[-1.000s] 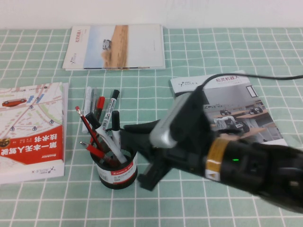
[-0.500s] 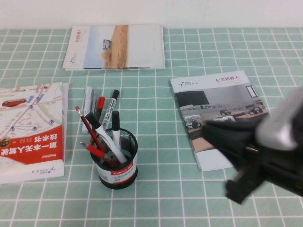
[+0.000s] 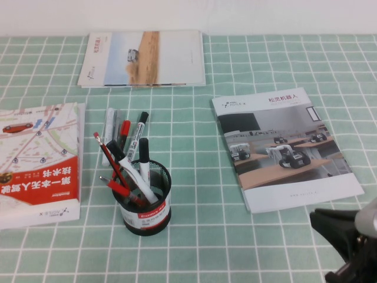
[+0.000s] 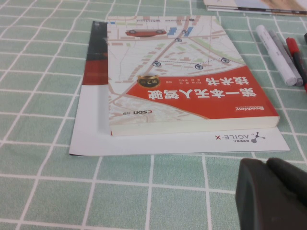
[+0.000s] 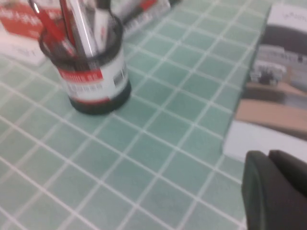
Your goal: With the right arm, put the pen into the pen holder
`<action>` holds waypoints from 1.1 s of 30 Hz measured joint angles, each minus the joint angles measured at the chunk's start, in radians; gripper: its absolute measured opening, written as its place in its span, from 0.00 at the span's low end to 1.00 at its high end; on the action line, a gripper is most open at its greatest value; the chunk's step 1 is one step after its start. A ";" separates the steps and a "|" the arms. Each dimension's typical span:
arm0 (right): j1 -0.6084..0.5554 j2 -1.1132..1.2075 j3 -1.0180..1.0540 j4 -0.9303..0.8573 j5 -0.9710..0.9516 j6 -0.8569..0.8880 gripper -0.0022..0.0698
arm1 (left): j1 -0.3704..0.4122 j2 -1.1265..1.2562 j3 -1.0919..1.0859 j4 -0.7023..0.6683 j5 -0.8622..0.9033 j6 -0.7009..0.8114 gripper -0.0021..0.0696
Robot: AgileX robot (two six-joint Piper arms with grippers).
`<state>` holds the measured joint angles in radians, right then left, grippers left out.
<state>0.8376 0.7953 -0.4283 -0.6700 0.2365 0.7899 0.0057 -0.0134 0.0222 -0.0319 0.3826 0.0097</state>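
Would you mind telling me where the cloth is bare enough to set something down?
Free: between the pen holder and the office brochure; also in front of the holder, toward the right gripper. Crowded: markers between holder and map book, near the left gripper.

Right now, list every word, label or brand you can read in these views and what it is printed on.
"CSDN": front cover of the red-and-white map-patterned book.
"Broadview": same cover, upside down as shown.
"AGILE·X": white booklet under that book, upside down.
Large white Chinese title on the red band: clear characters.
Black wire-mesh pen holder label: too small.
Other booklets: too small.
Left gripper, right gripper: no text.
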 joint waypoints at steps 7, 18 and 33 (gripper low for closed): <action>-0.243 -0.108 0.126 -0.016 -0.114 0.002 0.00 | 0.000 0.000 0.000 0.000 0.000 0.000 0.02; -0.677 -0.560 0.441 -0.040 -0.217 0.002 0.00 | 0.000 0.000 0.000 0.000 0.000 0.000 0.02; -0.705 -0.804 0.453 -0.038 -0.141 0.002 0.00 | 0.000 0.000 0.000 0.000 0.000 0.000 0.02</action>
<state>0.1326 -0.0087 0.0249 -0.7076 0.0951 0.7916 0.0057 -0.0134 0.0222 -0.0319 0.3826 0.0097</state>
